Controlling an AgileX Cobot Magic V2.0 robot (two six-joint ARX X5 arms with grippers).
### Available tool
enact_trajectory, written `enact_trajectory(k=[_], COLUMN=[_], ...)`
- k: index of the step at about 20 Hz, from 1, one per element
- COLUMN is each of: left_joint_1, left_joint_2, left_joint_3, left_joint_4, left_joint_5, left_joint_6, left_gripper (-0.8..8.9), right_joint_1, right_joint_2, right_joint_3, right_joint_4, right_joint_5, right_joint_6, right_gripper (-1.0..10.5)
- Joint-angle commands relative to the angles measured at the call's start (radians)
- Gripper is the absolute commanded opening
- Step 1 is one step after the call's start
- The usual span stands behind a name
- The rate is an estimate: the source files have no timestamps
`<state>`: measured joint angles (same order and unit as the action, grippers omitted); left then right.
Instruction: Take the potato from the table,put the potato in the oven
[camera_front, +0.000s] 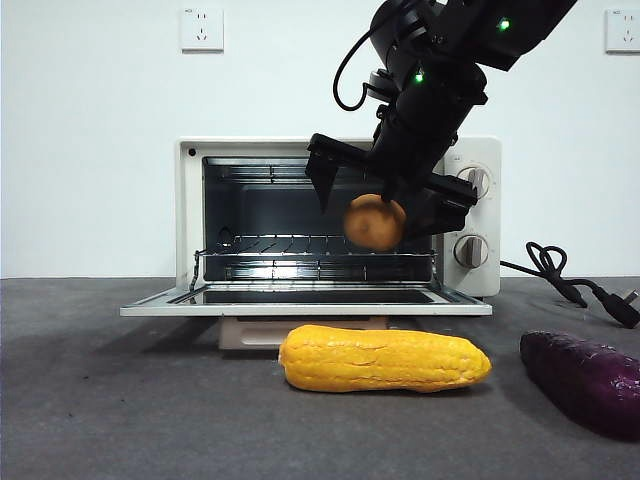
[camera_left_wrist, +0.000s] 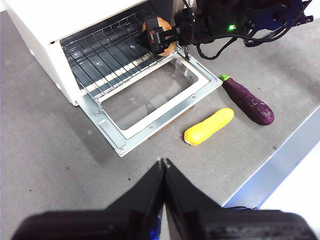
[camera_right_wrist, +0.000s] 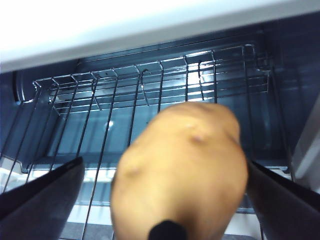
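My right gripper (camera_front: 383, 205) is open around the tan potato (camera_front: 375, 222), which rests at the right side of the oven's mouth, on the wire rack (camera_front: 290, 245). The cream-white oven (camera_front: 190, 200) stands on the dark grey table (camera_front: 100, 400) with its door (camera_front: 300, 300) folded flat. The right wrist view shows the potato (camera_right_wrist: 180, 170) large between my two jaws, with the rack (camera_right_wrist: 125, 100) just behind it. From the left wrist view, the potato (camera_left_wrist: 159, 25) rests at the oven (camera_left_wrist: 40, 35) opening. My left gripper (camera_left_wrist: 164, 165) is shut and empty, high above the table.
A yellow corn cob (camera_front: 385, 358) lies in front of the open door, and a dark purple eggplant (camera_front: 585, 380) lies to its right. The oven's black cord (camera_front: 560, 275) trails over the table at the right. The table's edge (camera_left_wrist: 280, 165) runs past the vegetables.
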<state>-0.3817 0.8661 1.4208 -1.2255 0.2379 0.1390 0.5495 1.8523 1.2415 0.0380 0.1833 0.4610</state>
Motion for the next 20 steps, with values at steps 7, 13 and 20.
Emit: enact_trajectory(k=[7, 13, 20], left_joint_1=[0.001, 0.001, 0.002], left_joint_2=[-0.004, -0.003, 0.032], left_joint_3=[-0.006, -0.006, -0.009], left_joint_4=[0.002, 0.026, 0.139], left_joint_5=[0.001, 0.001, -0.002], left_joint_6=[0.015, 0.016, 0.006], left_gripper=[-0.08, -0.08, -0.08], right_joint_1=[0.000, 0.001, 0.028], right_joint_2=[-0.026, -0.138, -0.348], right_joint_3=[-0.007, -0.007, -0.007], right_joint_4=[-0.054, -0.160, -0.542], right_joint_5=[0.002, 0.006, -0.028], right_joint_6=[0.013, -0.005, -0.090], right_gripper=[5.4, 5.4, 5.4])
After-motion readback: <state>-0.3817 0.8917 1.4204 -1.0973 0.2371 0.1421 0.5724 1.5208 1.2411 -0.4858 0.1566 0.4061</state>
